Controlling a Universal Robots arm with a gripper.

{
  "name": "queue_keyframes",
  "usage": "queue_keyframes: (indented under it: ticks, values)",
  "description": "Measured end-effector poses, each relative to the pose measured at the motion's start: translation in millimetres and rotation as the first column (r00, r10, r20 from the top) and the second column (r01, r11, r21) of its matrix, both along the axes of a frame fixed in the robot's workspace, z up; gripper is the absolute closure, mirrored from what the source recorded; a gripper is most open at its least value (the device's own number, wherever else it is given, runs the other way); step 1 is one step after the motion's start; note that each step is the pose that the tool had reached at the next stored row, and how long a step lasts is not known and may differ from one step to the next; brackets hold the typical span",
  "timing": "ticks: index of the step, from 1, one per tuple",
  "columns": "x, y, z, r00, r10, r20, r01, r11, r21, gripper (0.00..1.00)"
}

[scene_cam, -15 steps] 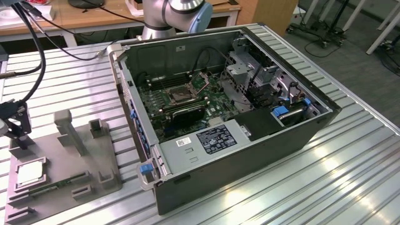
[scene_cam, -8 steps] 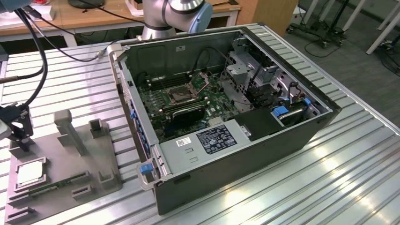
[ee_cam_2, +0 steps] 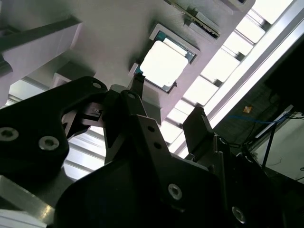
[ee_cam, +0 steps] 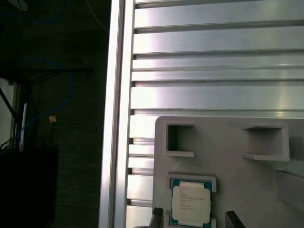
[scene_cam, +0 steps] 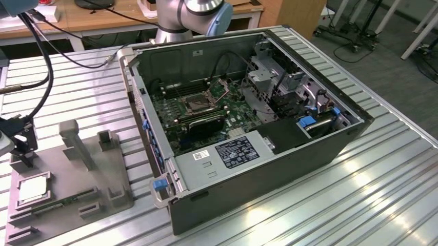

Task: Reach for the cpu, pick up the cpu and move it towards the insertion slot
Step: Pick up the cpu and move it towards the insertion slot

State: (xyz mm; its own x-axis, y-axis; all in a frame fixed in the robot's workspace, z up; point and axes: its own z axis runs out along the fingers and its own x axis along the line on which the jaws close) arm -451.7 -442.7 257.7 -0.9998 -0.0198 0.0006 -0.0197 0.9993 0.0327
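Where the black gripper [ee_cam_2: 167,102] is seen from close by in the second wrist view, its two fingers [ee_cam_2: 197,126] are held apart and nothing is clamped between them. Just beyond the fingertips the cpu [ee_cam_2: 164,64] is seen lying flat in a shallow square recess of the grey tray [ee_cam_2: 109,28], its pale metal face turned up. In the first wrist view the cpu [ee_cam: 191,204] is flanked by a fingertip on either side. Dark print is seen on its face, though the words cannot be made out. Whether the fingers touch it cannot be told.

A wider scene is given by the exterior view. The gripper [scene_cam: 19,154] is placed at the exterior view's left edge, over the tray [scene_cam: 116,179] and near the cpu [scene_cam: 33,189]. A thin green memory stick [scene_cam: 65,201] is laid in the tray beside the chip. The tray is carried by a slatted metal tabletop [scene_cam: 383,195]. Near it, to the exterior view's right, an open computer case [scene_cam: 274,159] is set. The insertion slot [scene_cam: 195,105] is seen inside on the green motherboard [scene_cam: 236,97], well apart from the cpu. A white printed label [scene_cam: 236,152] is fixed to a metal cover in the case. Behind the case the arm's base [scene_cam: 184,15] is mounted.
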Motion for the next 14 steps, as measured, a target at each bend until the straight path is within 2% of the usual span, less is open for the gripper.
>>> queue_keyframes:
  ticks: [11, 14]
  values:
    - [0.0, 0.0, -5.7, 1.0000, 0.000, 0.0000, 0.000, 1.0000, 0.0000, 0.40]
    - [0.0, -2.1, -7.8, 1.0000, 0.000, -0.0001, 0.000, 1.0000, 0.0000, 0.40]
